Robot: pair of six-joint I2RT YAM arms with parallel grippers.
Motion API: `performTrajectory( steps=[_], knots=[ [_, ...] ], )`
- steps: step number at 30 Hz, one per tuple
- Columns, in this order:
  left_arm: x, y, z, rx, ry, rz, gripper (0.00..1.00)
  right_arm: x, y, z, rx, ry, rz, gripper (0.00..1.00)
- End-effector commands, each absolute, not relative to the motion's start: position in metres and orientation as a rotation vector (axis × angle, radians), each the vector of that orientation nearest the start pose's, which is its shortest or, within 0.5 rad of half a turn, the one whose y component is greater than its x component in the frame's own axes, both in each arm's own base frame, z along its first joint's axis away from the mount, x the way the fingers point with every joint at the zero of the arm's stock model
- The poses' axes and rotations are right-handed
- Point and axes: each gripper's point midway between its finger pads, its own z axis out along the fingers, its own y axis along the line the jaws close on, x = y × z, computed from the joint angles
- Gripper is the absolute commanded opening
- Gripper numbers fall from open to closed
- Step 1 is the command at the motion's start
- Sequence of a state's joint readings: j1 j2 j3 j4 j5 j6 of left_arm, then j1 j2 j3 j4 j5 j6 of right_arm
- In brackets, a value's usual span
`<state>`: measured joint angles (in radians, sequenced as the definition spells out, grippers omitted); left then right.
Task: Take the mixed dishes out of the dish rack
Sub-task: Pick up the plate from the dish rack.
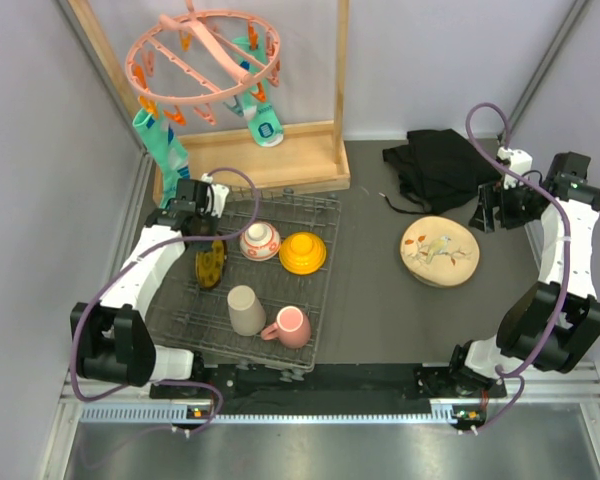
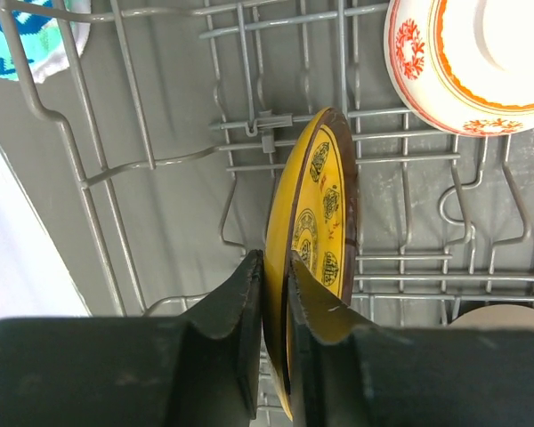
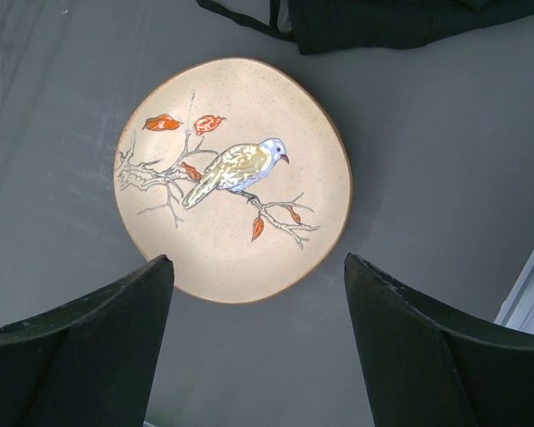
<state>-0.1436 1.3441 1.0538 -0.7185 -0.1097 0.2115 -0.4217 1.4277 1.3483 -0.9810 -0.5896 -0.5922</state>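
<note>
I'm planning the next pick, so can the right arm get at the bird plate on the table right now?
Probably yes. The open right claw points at the bird plate with nothing between them. Nothing lies on the plate, and the black cloth sits beyond its rim.

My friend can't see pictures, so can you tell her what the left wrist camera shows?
The left arm's black two-finger tool is pinched shut on the rim of a small yellow patterned plate standing on edge in the dark grey wire dish rack. A red-and-white patterned bowl sits in the rack at the top right.
</note>
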Motion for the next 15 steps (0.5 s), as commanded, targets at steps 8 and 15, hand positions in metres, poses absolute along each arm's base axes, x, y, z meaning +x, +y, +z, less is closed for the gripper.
performTrajectory(
  steps=[8,15],
  knots=[
    [0.327,-0.025,0.173,0.358,2.434,0.11,0.0,0.319,-0.05,0.198,-0.434,2.351,0.365,0.77],
    [0.331,-0.025,0.213,0.325,2.36,0.107,0.0,0.321,-0.05,0.201,-0.432,2.346,0.376,0.77]
  ],
)
